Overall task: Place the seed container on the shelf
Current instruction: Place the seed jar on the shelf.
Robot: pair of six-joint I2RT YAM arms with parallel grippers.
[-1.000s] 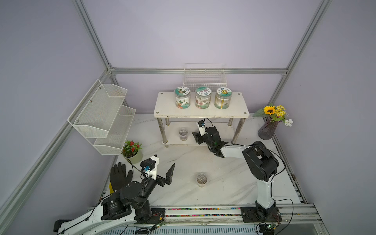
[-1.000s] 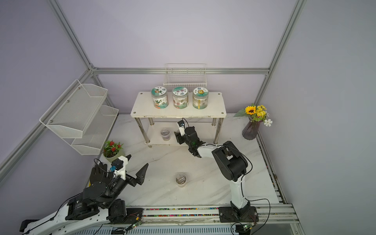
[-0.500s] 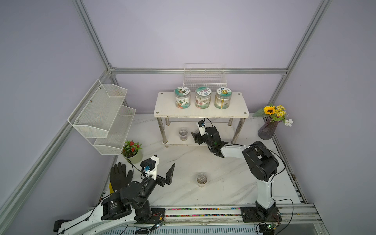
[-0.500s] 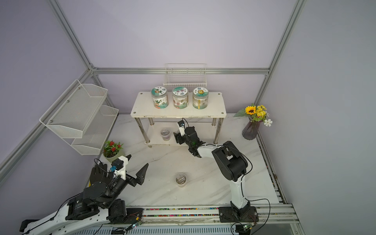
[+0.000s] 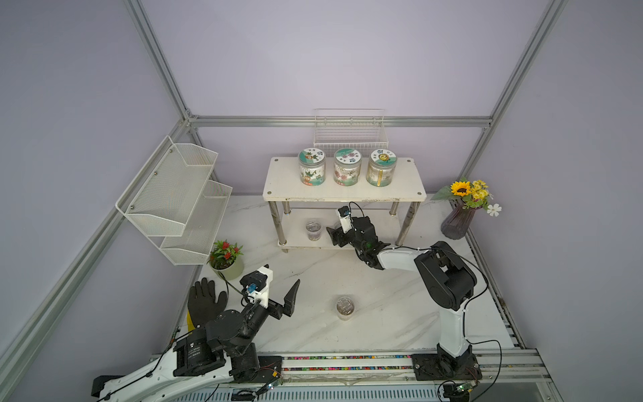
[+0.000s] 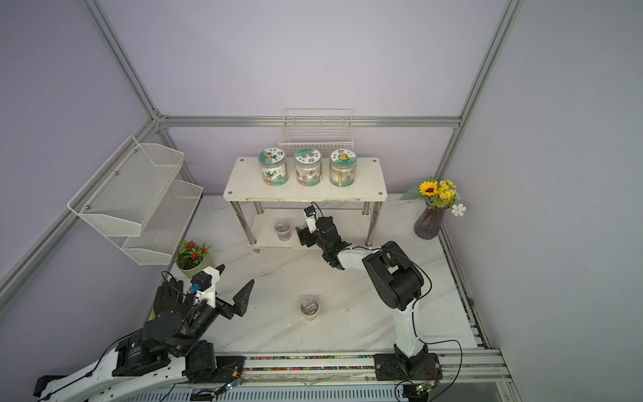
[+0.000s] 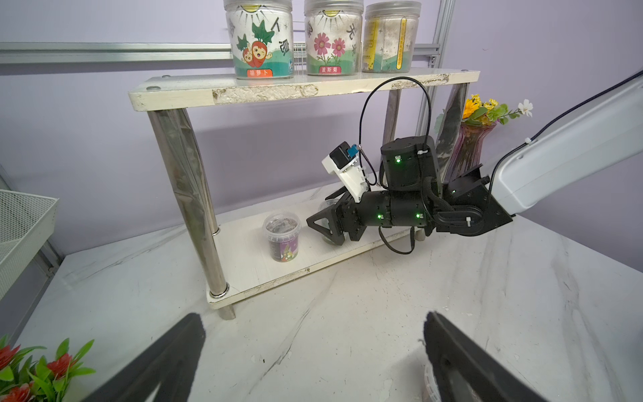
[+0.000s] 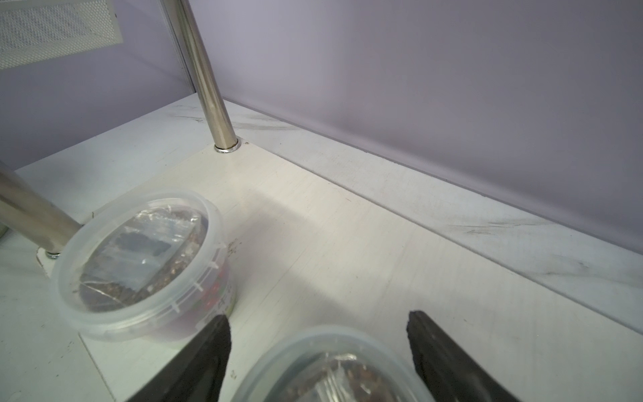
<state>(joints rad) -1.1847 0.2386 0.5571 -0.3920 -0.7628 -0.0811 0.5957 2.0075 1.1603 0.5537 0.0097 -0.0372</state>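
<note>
the seed container (image 8: 330, 369) stands upright on the lower board of the shelf (image 5: 348, 193), between the right fingers (image 8: 205, 358). these are apart, one on either side of it. a strip of bare board shows between one finger and the lid rim, while the other finger sits right at the rim and i cannot tell whether it touches. just beside it on the same board stands a second seed container (image 8: 139, 257), close to that first finger and near a front chrome leg (image 8: 31, 212). a rear chrome leg (image 8: 208, 87) rises at the board's back corner. open board runs from the containers to the back edge, then a strip of bench (image 5: 382, 313), then the wall. the top board hangs low over the right wrist and carries three printed jars (image 5: 347, 170) in a row. a wire basket (image 5: 349, 132) hangs on the wall above them. the left fingers (image 7: 167, 358) are spread wide with nothing between them, over the bench's front left, well apart from the shelf. a third seed container (image 5: 345, 307) stands on open bench between the two arms. a potted plant (image 5: 225, 255) and a black glove (image 5: 205, 302) lie at the left edge under a mesh rack (image 5: 174, 195). a vase of flowers (image 5: 457, 222) stands near the shelf's right legs.
</note>
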